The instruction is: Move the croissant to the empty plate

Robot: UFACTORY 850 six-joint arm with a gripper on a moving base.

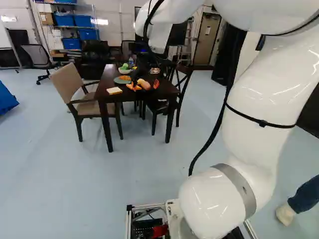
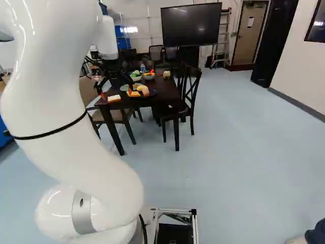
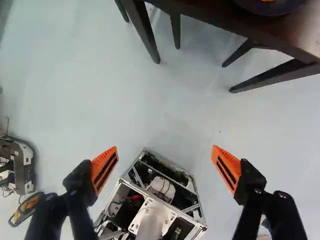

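On the surface (image 2: 167, 89), probably the croissant (image 2: 144, 91), if rightly taken for the rounded tan piece resting on the dark plate (image 2: 154, 93) close to the near edge. Too small to be certain, with an orange-brown piece (image 1: 124, 77) on the green plate (image 1: 118, 81) also possible. Cannot pick out a plate that is surely empty. Around these, a bread slice (image 1: 114, 90) near the edge and a bowl (image 1: 124, 71) farther back. Beside the surface, a tan armchair (image 1: 68, 84).

Nearer, the jaws (image 3: 165, 165), spread wide, with only floor and part of the moving base (image 3: 186, 214) showing between and the table edge beyond in the wrist view; nothing held. Looks like the approach, before any grasp. Next, must settle which piece to take and which plate to fill, then reach out over the surface, line up above the croissant and lower with care, so as not to nudge neighbouring food.
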